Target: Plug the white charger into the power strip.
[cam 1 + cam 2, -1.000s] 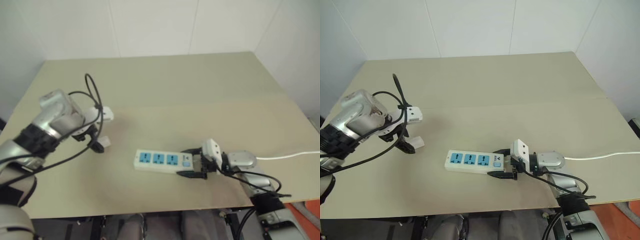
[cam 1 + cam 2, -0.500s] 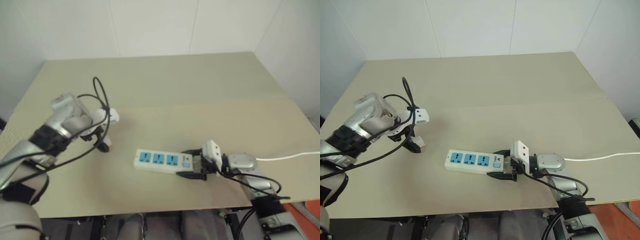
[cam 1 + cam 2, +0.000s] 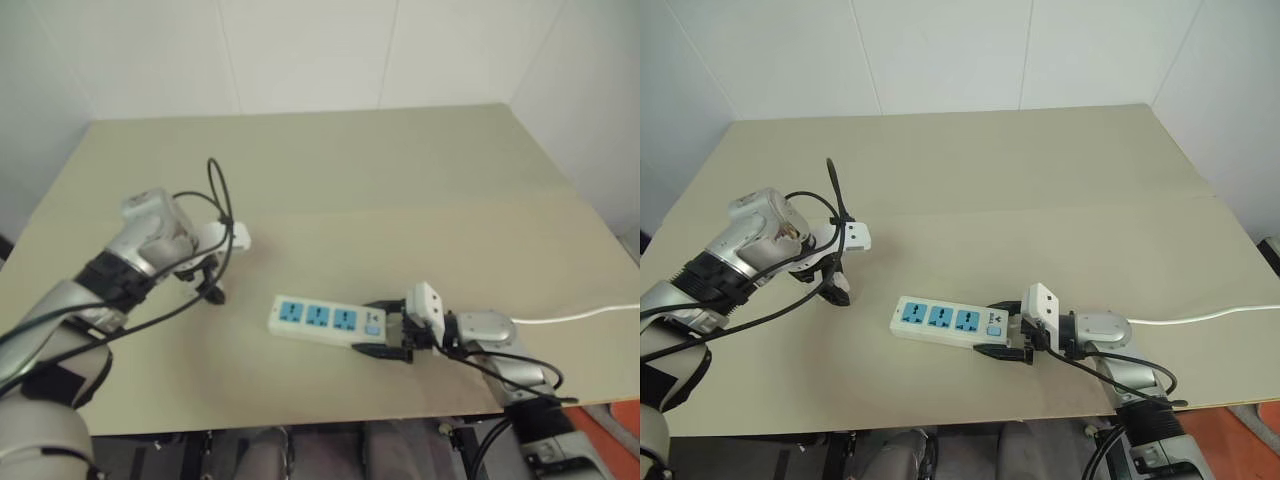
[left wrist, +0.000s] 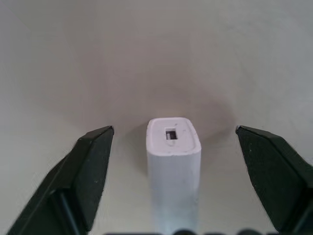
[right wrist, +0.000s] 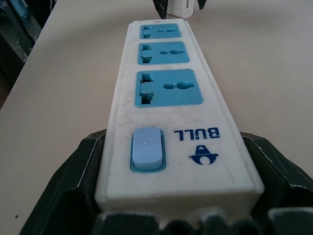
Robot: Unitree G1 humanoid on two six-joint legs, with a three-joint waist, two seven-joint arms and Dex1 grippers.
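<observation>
— How far along are we?

— On the counter (image 3: 420, 190), the power strip (image 3: 325, 321) lies near the front edge; my right end effector (image 3: 385, 333) is clamped on its switch end.

— And the charger?

— The white charger (image 4: 173, 161) stands toward the left edge, between my left end effector's (image 4: 173, 171) spread fingers (image 4: 90, 171), not yet gripped. Pickup and plugging remain, I'd say.

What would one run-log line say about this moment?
left gripper: open, straddling white charger | right gripper: shut on power strip | charger unplugged
</observation>
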